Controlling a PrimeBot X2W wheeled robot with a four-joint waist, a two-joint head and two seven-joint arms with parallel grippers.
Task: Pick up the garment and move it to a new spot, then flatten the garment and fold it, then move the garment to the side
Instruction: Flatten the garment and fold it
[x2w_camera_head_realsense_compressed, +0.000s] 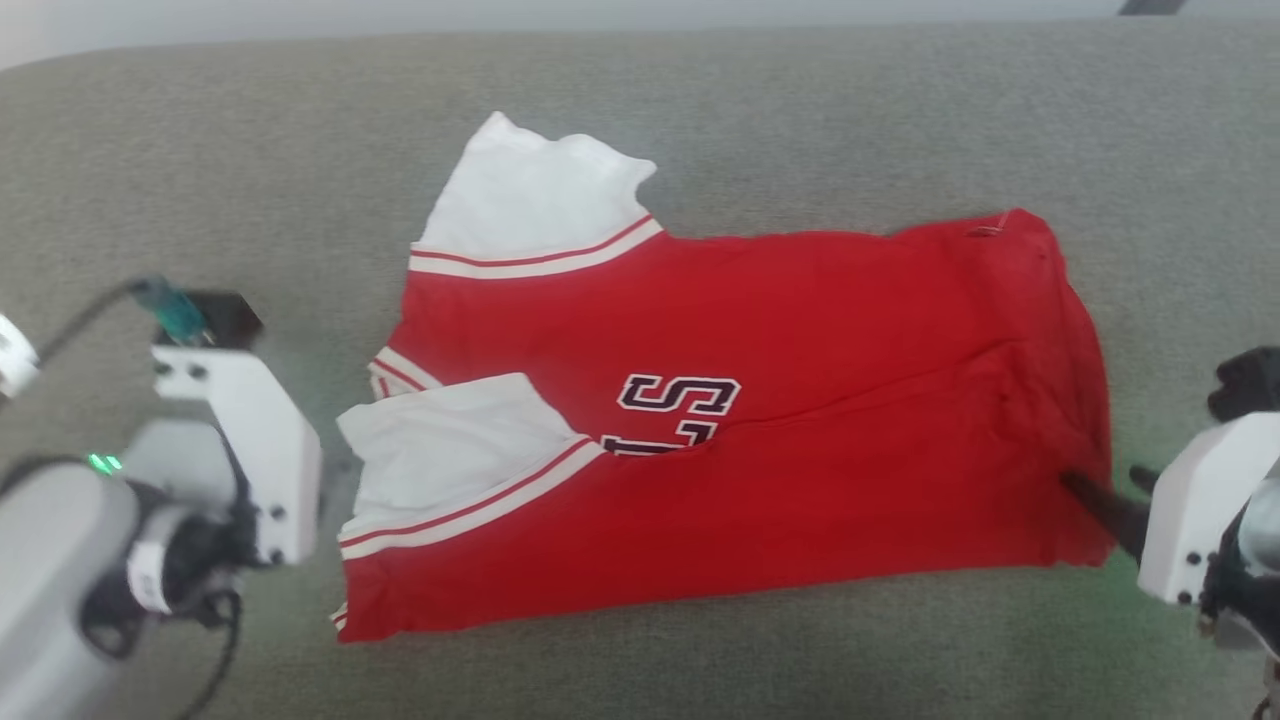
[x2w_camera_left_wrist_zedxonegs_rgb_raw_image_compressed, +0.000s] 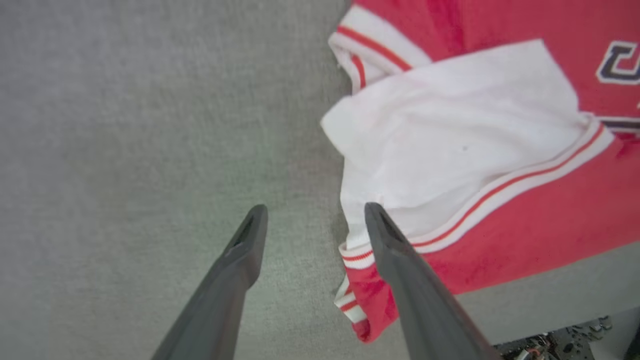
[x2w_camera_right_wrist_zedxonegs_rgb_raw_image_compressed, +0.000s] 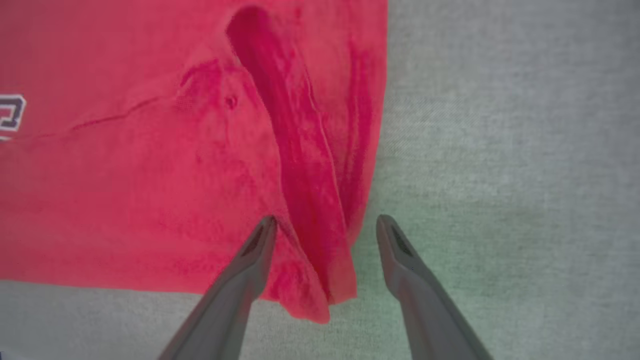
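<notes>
The red garment (x2w_camera_head_realsense_compressed: 780, 420) lies folded lengthwise on the grey cloth surface, with two white panels and striped bands at its left end and dark lettering mid-front. In the left wrist view my left gripper (x2w_camera_left_wrist_zedxonegs_rgb_raw_image_compressed: 314, 212) is open over the garment's white left edge (x2w_camera_left_wrist_zedxonegs_rgb_raw_image_compressed: 450, 135), one finger above bare cloth, the other above the striped hem. In the right wrist view my right gripper (x2w_camera_right_wrist_zedxonegs_rgb_raw_image_compressed: 325, 222) is open, straddling a raised red fold at the garment's right corner (x2w_camera_right_wrist_zedxonegs_rgb_raw_image_compressed: 310, 200). In the head view the right gripper (x2w_camera_head_realsense_compressed: 1100, 485) hovers over that lower right corner.
The grey fabric surface (x2w_camera_head_realsense_compressed: 700, 110) spreads wide around the garment, with free room behind it and to both sides. Its front edge and some dark hardware (x2w_camera_left_wrist_zedxonegs_rgb_raw_image_compressed: 560, 345) below show in the left wrist view. My left arm's white wrist housing (x2w_camera_head_realsense_compressed: 250, 440) sits left of the garment.
</notes>
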